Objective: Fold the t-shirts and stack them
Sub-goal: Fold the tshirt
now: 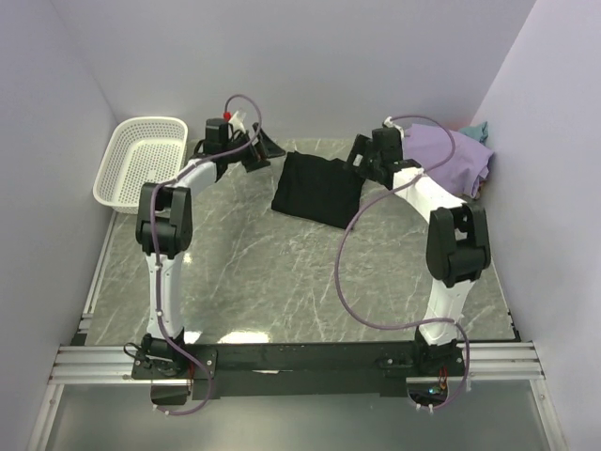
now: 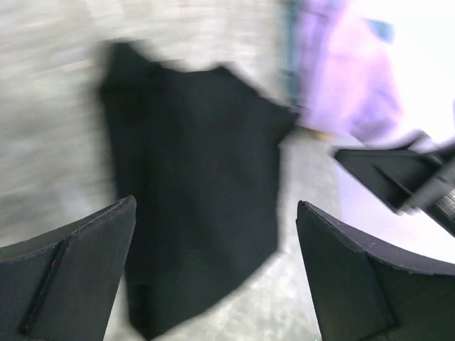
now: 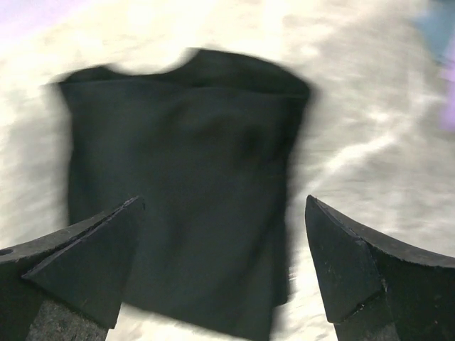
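Note:
A black t-shirt (image 1: 316,189) lies folded flat on the marble table at the back centre; no print shows. It also shows in the left wrist view (image 2: 195,185) and the right wrist view (image 3: 188,185). A lavender t-shirt (image 1: 451,155) lies bunched at the back right, with a bit of teal cloth (image 1: 479,130) behind it. My left gripper (image 1: 266,148) is open and empty, just left of the black shirt. My right gripper (image 1: 359,160) is open and empty, at the shirt's right edge. Both wrist views are blurred.
A white perforated basket (image 1: 141,160) stands at the back left corner. The lavender shirt shows in the left wrist view (image 2: 348,78), with the right gripper (image 2: 398,174) below it. Walls close the back and sides.

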Robot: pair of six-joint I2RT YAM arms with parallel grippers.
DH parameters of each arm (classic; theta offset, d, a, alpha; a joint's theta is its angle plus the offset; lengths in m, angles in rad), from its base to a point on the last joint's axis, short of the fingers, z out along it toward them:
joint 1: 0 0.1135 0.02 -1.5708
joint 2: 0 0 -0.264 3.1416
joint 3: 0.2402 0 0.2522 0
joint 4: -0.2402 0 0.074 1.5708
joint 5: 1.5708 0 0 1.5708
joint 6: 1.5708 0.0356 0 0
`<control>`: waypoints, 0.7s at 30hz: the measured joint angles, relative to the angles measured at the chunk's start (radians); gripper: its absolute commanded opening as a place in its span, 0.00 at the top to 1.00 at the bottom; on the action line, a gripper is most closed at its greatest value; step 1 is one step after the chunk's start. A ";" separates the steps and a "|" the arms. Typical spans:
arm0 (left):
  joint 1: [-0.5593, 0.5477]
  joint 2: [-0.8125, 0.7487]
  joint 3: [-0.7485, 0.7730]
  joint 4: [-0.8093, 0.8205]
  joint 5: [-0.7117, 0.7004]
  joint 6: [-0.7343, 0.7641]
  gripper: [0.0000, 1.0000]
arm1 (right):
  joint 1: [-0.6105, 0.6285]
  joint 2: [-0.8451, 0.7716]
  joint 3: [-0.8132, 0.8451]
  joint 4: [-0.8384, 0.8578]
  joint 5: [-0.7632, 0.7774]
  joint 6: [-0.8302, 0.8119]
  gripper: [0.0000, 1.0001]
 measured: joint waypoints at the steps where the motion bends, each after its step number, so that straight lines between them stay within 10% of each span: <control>1: -0.009 -0.024 0.002 0.010 0.023 0.002 0.00 | 0.002 -0.021 0.000 0.004 -0.035 -0.001 0.01; 15: -0.122 0.303 0.334 0.450 0.363 -0.402 0.01 | 0.012 0.110 0.087 0.022 -0.358 0.014 0.07; 21: -0.101 0.438 0.372 0.371 0.352 -0.425 0.01 | 0.011 0.207 0.169 -0.039 -0.334 0.013 0.04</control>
